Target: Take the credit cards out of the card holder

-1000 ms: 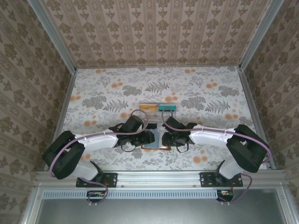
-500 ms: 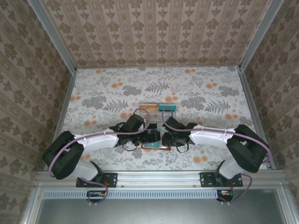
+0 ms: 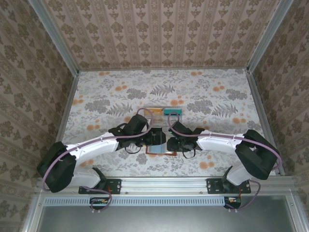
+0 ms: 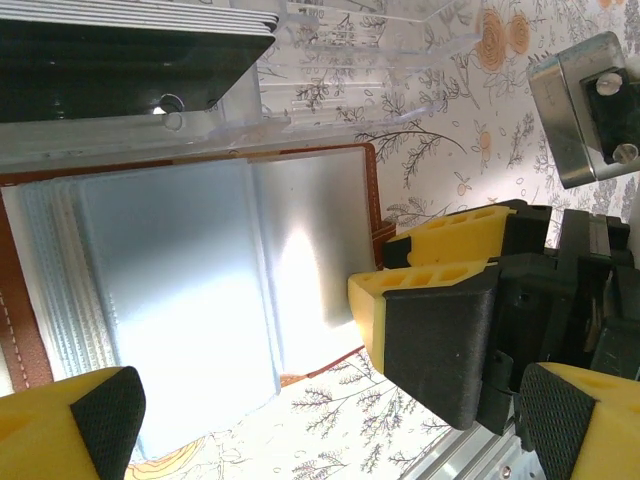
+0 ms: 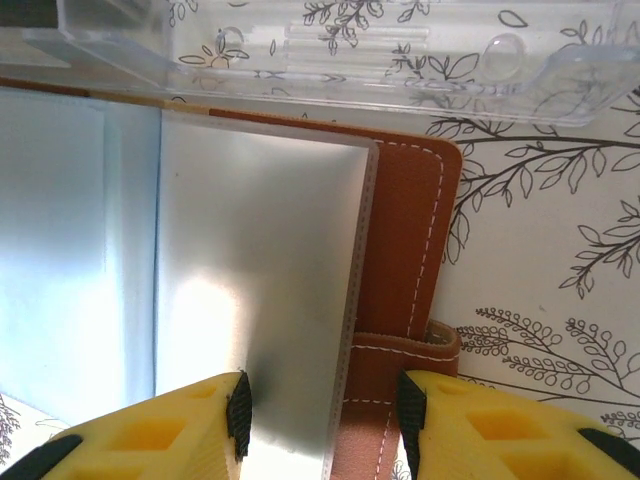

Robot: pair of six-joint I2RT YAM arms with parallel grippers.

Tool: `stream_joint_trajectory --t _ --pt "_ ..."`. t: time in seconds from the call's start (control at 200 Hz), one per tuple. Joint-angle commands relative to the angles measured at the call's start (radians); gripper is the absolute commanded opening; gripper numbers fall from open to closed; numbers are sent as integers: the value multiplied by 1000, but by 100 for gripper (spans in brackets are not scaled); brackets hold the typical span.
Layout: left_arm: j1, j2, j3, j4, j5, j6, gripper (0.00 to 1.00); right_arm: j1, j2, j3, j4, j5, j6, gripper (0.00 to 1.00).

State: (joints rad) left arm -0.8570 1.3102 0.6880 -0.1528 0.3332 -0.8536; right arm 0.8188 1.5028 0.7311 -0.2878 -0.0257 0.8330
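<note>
Half straddling right edge of card holder (image 5: 410, 230) with parted right end effector (image 5: 320, 400), hovering released left end effector (image 3: 155, 140) above pockets (image 4: 180, 300).

The bench (image 3: 106, 96) is covered with a pale cloth printed with grey leaves and orange flowers. An open reddish-brown leather card holder (image 5: 415, 230) with grey-blue pockets lies flat on it. A clear plastic compartment tray (image 5: 400, 60) rests just beside the card holder, along its far edge.

Card holder (image 5: 410, 220) cut off left, bottom edges.
</note>
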Motion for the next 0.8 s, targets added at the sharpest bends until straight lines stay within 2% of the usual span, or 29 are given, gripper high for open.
stream_joint_trajectory --t 0.0,0.065,0.21,0.42,0.795 --pt "-2 19 16 -1 9 27 100 -9 -4 -30 -39 24 8 47" --pt "-2 50 20 4 19 22 100 -8 -4 -29 -39 22 8 47" --pt "-1 46 6 -8 -37 15 100 -9 -6 -26 -42 23 6 48" --pt "8 100 -7 54 10 4 97 -7 1 -26 -42 17 3 48" --pt "4 103 -18 32 -24 -4 96 -7 -2 -28 -39 18 4 48"
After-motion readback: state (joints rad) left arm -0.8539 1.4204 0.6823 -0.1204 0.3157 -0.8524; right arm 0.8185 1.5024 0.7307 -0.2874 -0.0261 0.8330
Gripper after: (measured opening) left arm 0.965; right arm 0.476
